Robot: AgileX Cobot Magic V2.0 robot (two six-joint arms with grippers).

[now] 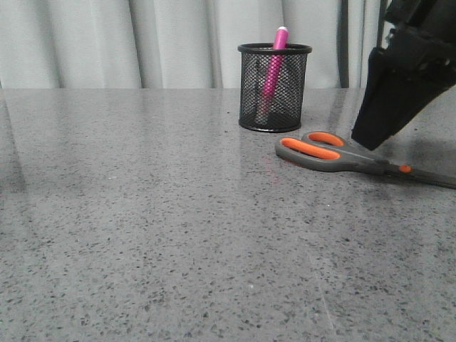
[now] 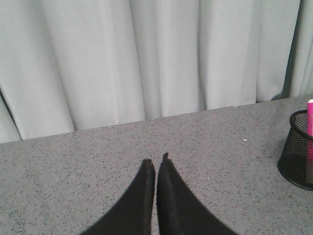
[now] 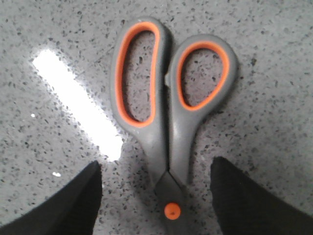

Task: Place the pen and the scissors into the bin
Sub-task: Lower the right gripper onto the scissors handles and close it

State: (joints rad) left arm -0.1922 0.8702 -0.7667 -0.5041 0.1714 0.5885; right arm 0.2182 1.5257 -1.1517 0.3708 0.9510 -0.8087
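Observation:
The magenta pen (image 1: 273,65) stands inside the black mesh bin (image 1: 274,87) at the back of the table; both also show in the left wrist view, the pen (image 2: 310,117) and the bin (image 2: 299,149). The scissors (image 1: 342,153) lie flat to the right of the bin, handles toward it. In the right wrist view the scissors (image 3: 168,112) lie between my open right gripper (image 3: 155,171), whose fingers straddle the handle necks near the orange pivot, apart from them. My right gripper (image 1: 370,139) hovers just above the scissors. My left gripper (image 2: 155,164) is shut and empty above the table.
A grey speckled table (image 1: 142,214) runs to a pale curtain (image 1: 142,43) at the back. A bright light reflection (image 3: 78,105) lies on the table beside the scissors.

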